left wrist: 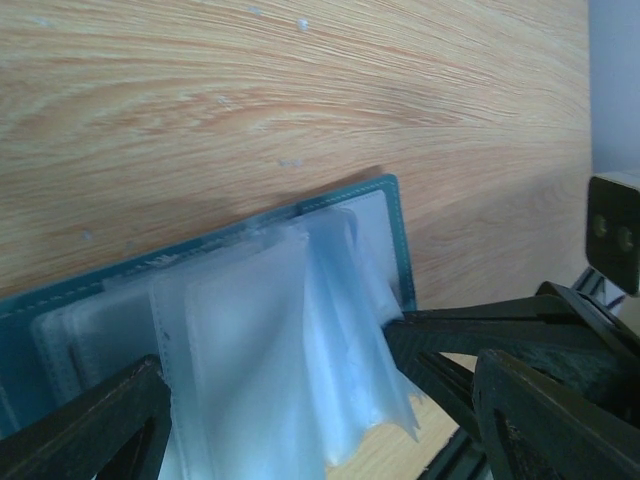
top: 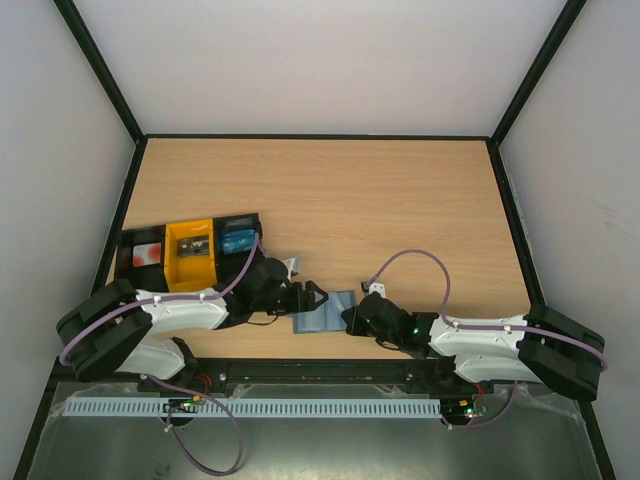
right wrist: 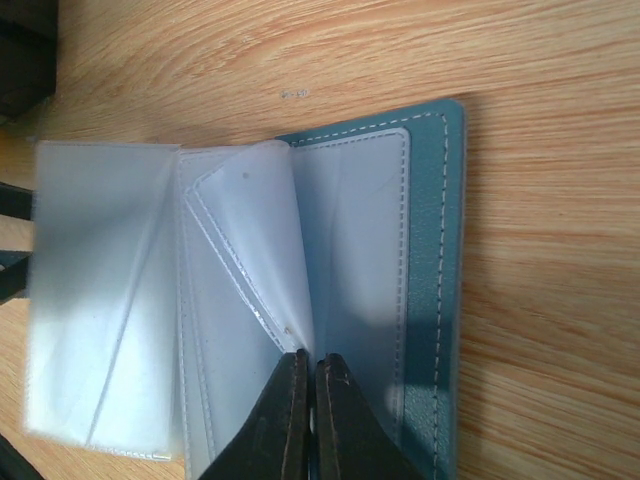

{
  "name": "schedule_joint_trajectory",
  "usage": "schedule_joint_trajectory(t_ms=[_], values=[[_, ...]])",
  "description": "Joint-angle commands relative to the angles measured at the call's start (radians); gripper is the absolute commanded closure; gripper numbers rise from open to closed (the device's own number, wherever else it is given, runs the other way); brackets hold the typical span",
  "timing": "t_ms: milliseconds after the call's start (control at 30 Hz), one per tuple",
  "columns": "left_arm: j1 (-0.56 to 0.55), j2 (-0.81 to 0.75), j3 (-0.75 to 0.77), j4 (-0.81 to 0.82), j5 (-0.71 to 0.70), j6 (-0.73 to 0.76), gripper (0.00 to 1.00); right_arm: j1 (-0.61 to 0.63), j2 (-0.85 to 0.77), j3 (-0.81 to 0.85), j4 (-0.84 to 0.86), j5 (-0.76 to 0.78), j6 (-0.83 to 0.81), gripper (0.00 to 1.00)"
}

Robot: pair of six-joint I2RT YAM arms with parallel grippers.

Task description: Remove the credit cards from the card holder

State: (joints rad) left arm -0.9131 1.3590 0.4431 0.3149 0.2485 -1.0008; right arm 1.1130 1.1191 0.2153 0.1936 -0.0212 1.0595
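Three box-shaped trays are sitting in a row at the table's left side: a black tray [top: 140,235] holding something red and white, a yellow tray [top: 192,278] with a small dark item inside, and a second black tray [top: 240,218] holding a blue object. The card holder [top: 322,318] is lying opened flat near the table's front edge, between the two grippers, its teal cover [right wrist: 445,250] down on the wood and its clear plastic sleeves [right wrist: 110,290] fanning upward; whether any sleeve is carrying a card cannot be told. So there is one holder, three trays and two arms. The left gripper [top: 313,295] is standing wide, its fingers [left wrist: 100,430] flanking the fanned sleeves without pinching them. The right gripper [right wrist: 310,385] is closed, fingertips pressed together at the holder's inner panel; whether a sleeve is caught between them is unclear. The table [top: 400,200] is light wood-grain, edged by a black frame, and pale walls [top: 300,60] are enclosing it on three sides.
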Motion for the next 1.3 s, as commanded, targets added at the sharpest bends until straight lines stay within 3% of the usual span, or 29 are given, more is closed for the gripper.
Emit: schedule_joint_trajectory(t_ms=[0, 233, 633, 900, 1100, 1267], values=[[-0.029, -0.056, -0.010, 0.061, 0.037, -0.045, 0.17, 0.002, -0.013, -0.019, 0.000, 0.015, 0.007, 0.96], [-0.044, 0.001, -0.011, 0.156, 0.078, -0.083, 0.19, 0.002, -0.039, -0.004, -0.026, 0.030, 0.001, 0.82], [-0.061, 0.118, 0.090, 0.223, 0.121, -0.078, 0.19, 0.002, -0.274, 0.093, -0.338, 0.102, -0.096, 0.53], [-0.067, 0.231, 0.141, 0.294, 0.161, -0.089, 0.21, 0.002, -0.410, 0.116, -0.388, 0.049, -0.117, 0.52], [-0.065, 0.236, 0.143, 0.286, 0.141, -0.082, 0.21, 0.002, -0.427, 0.071, -0.244, -0.039, -0.079, 0.60], [-0.035, 0.234, 0.117, 0.299, 0.155, -0.093, 0.21, 0.002, -0.327, 0.053, -0.088, -0.090, -0.027, 0.68]])
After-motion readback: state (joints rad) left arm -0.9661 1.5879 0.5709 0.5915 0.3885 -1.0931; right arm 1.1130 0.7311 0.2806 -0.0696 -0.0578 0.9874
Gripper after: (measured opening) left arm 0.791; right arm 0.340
